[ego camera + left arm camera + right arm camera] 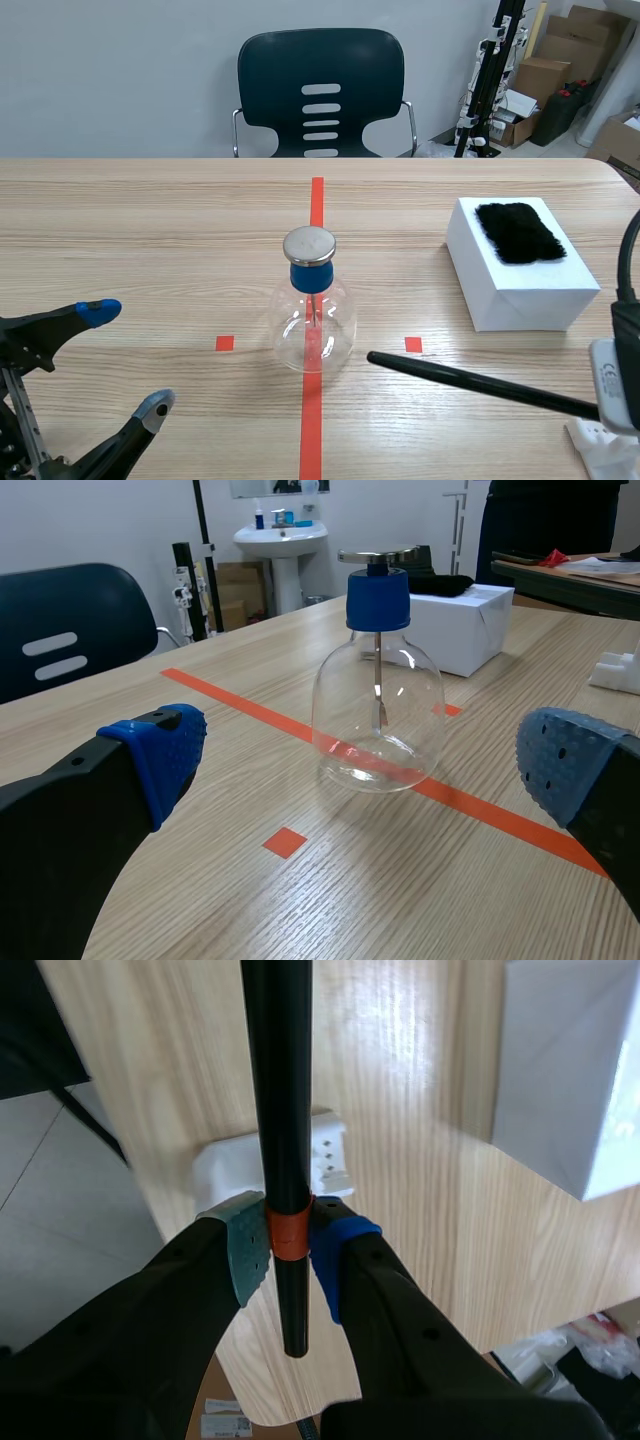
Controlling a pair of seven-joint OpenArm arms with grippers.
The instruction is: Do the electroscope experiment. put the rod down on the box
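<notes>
1. Only the right wrist view shows the grip: the right tool (pixel 290 1250) is clamped on the black rod (pixel 278 1090), with both pads pressing an orange band near its short end.
2. The scene view shows the rod running out from that tool, its far tip near the electroscope flask (pixel 313 320). The white box (pixel 530 290) lies beside the rod, apart from it.
3. A black fur patch (pixel 518 232) lies on the box.
4. The left tool (pixel 127 358) has its fingers wide apart and holds nothing; the flask stands ahead of it on the worktop (pixel 150 230).

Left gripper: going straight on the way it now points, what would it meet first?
Most likely the glass flask, which stands straight ahead of the open left gripper, in line with the gap between its fingers. The white box sits farther behind, to one side.
</notes>
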